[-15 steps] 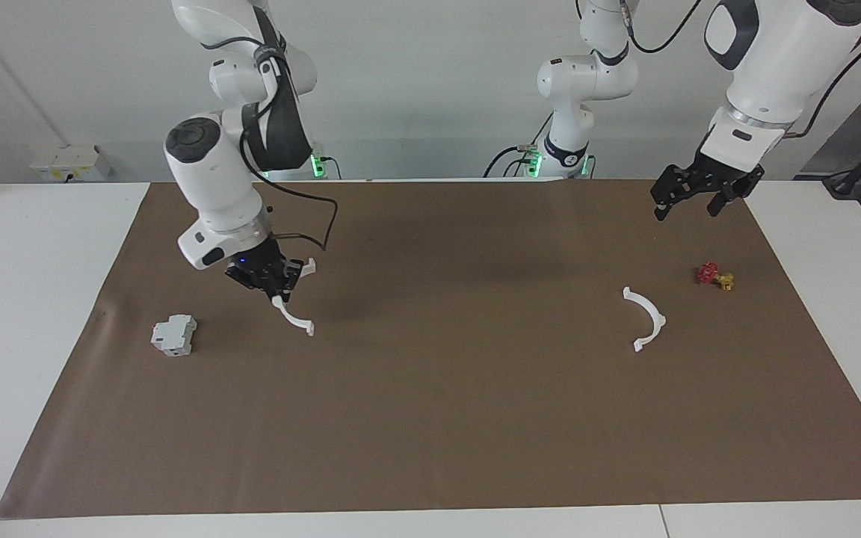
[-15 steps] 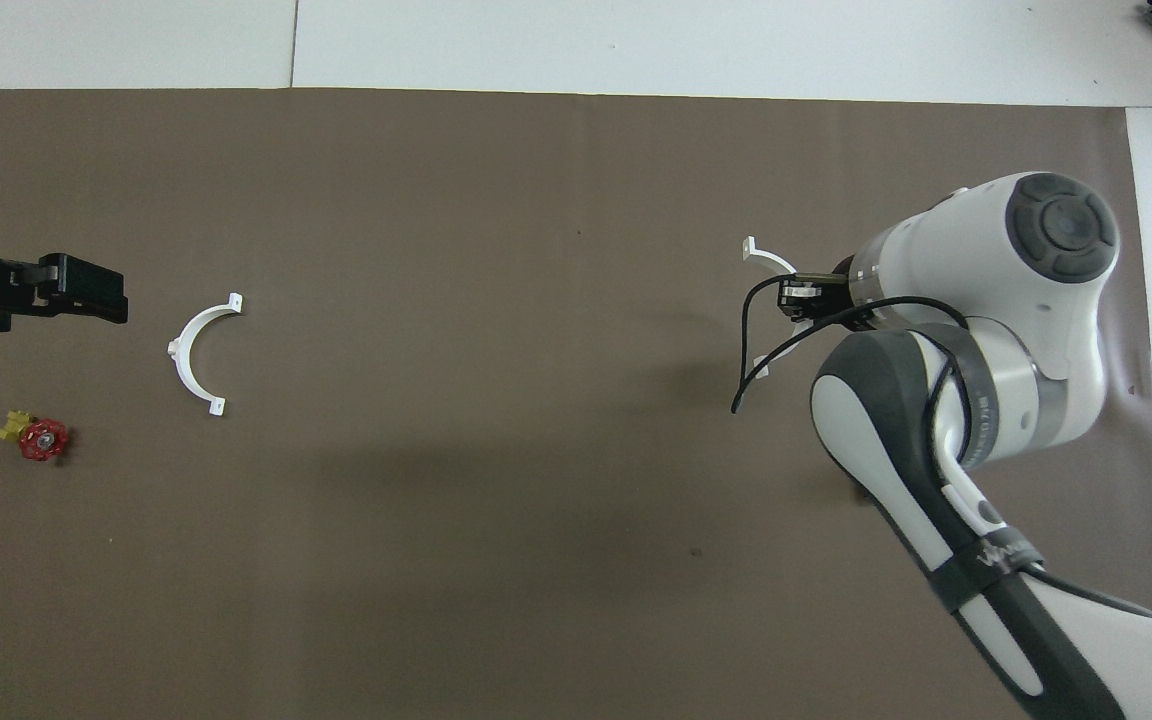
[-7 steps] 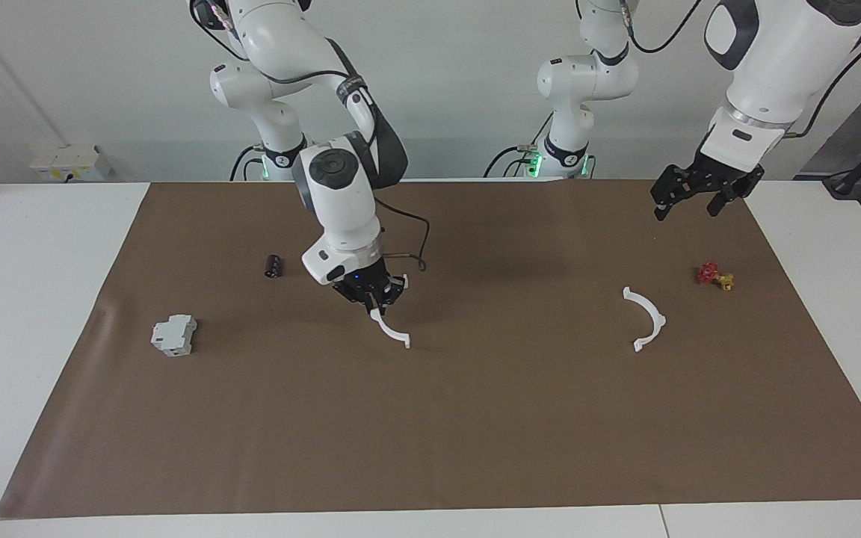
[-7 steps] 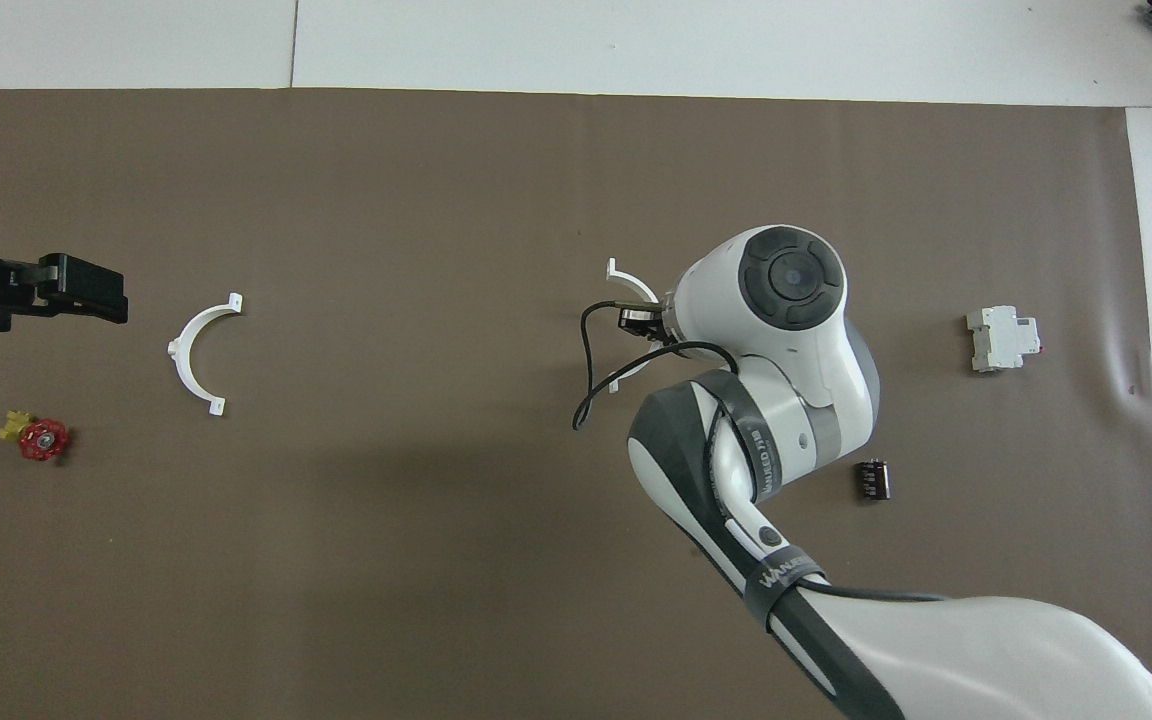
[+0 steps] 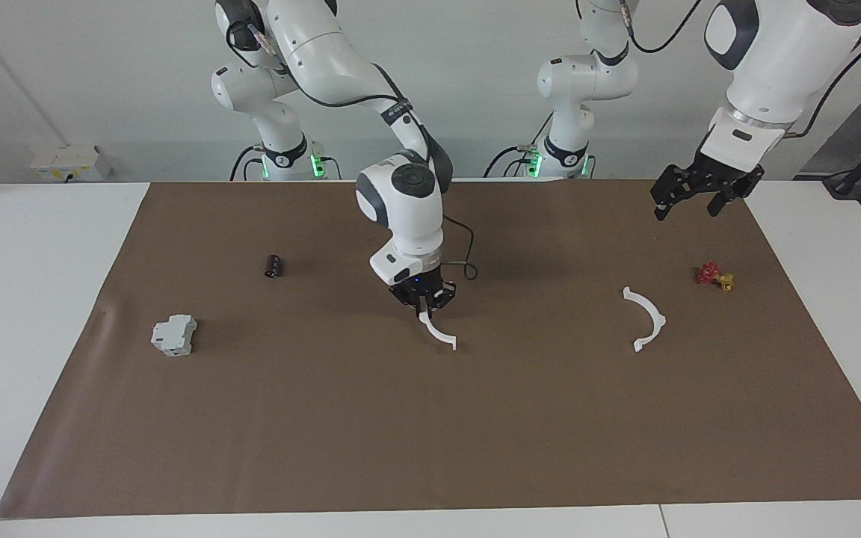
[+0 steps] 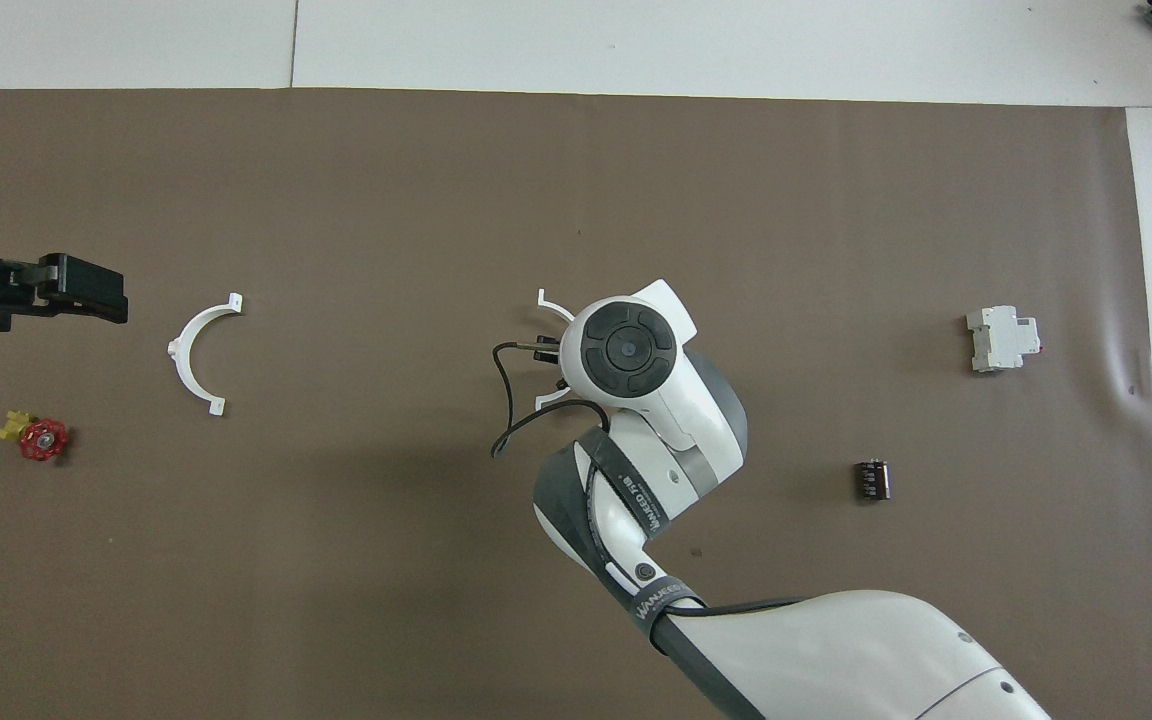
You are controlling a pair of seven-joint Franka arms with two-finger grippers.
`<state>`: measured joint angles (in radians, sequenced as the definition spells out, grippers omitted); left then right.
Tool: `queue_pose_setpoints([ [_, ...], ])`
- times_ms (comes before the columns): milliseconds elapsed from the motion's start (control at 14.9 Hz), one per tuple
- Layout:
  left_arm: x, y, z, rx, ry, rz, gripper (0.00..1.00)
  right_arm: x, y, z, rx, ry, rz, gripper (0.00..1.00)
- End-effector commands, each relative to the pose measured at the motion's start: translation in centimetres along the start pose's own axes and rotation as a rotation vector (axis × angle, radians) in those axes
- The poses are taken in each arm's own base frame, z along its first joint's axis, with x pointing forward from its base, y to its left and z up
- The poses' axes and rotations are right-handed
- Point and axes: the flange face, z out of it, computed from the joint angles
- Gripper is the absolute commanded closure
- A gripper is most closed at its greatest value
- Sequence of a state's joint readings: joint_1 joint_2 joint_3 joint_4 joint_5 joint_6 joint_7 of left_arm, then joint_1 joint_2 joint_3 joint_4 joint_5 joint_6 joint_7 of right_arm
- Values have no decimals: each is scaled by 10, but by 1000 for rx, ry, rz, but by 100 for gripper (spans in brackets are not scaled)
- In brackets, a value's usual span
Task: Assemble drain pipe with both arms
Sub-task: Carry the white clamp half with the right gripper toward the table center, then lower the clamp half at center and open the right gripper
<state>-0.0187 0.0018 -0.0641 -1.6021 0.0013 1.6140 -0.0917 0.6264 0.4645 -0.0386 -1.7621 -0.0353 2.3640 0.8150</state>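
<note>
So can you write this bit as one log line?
right gripper: shut on half-ring, over mat middle | left gripper: open, waiting | other half-ring: on mat

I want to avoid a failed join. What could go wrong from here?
1. The right gripper pinches its half-ring near the middle with both ends free, so it may swing or slip.
2. The second half-ring lies loose on the mat; the left gripper is not over it, and pushing could slide it.

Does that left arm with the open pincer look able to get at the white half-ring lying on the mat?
Probably yes. The left pincer hangs open and empty, the half-ring lies flat toward its end of the mat, and nothing stands between; the red valve sits off to one side.
</note>
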Motion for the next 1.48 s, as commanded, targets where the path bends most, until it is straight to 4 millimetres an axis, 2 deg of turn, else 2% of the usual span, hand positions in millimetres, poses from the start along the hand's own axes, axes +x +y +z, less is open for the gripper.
queue_pose_setpoints([
  [0,-6,-1,-2,-12,-7,-13,0,-2,-10,7,-11,27,-19,100],
  [403,-6,-1,-2,-12,-7,-13,0,-11,-7,20,-17,29,-36,100],
  [538,-6,-1,-2,-12,-7,-13,0,-19,-3,31,-4,37,-40,92],
  [1076,-6,0,-2,-12,-8,-12,0,-19,3,30,-54,14,-43,90],
  [1143,-6,1,-2,-12,-8,-10,0,-18,2,30,-51,15,-41,59],
  [1210,-6,-1,-1,-12,-10,-13,0,-17,2,28,-49,18,-28,6],
  [1277,-7,0,-3,-12,-7,-12,0,-15,1,25,-44,22,-17,0],
  [1345,-8,1,-4,-12,-5,-10,0,-10,2,16,-34,30,-4,0],
  [1412,-8,0,-4,-12,-5,-12,0,1,5,-2,-19,40,16,0],
])
